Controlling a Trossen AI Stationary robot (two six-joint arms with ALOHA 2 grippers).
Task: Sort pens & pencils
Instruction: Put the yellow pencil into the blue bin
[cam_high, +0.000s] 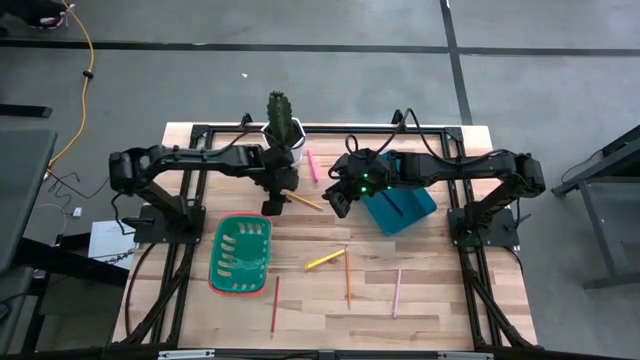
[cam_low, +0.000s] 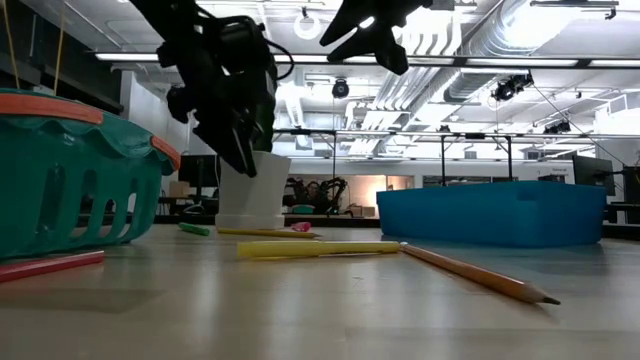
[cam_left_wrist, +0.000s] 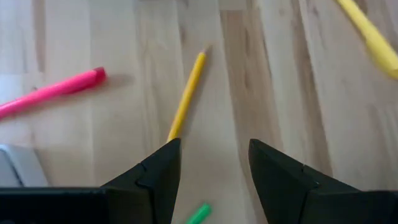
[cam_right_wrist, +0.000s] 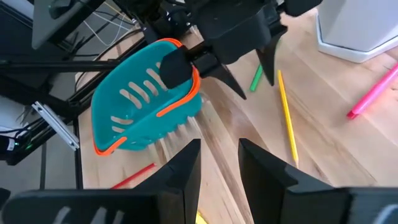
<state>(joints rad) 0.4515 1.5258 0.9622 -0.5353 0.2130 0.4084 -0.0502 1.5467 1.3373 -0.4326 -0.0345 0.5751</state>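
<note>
From above, the wooden slatted table (cam_high: 430, 300) fills the middle of the frame; the left gripper (cam_high: 272, 205) hangs just above centre, beside the thin yellow-orange pencil (cam_high: 305, 201), and the right gripper (cam_high: 340, 203) hovers right of it, at the edge of the blue rectangular plastic bin (cam_high: 405, 212). A teal plastic basket with an orange rim (cam_high: 241, 255) sits lower left of centre, a white pot holding a green cactus (cam_high: 283, 125) at upper centre with the hot-pink plastic pen (cam_high: 312, 165) beside it; the yellow plastic pen (cam_high: 324, 260), an orange pencil (cam_high: 347, 277), a dark red pencil (cam_high: 275, 305) and a pale salmon pencil (cam_high: 397, 292) lie apart across the lower half. In the low view both grippers hang clear of the tabletop at the top of the frame, neither carrying anything, and the green pen (cam_low: 194, 229) lies left of the pot. The left wrist view shows its two dark fingers (cam_left_wrist: 158, 171) spread wide and empty over the yellow-orange pencil, the pink pen at left. The right wrist view shows its fingers (cam_right_wrist: 180, 168) parted with nothing between them. The step in hand looks like the left arm's approach to the pink pen; next it would need to descend, straddle the shaft and close.
</note>
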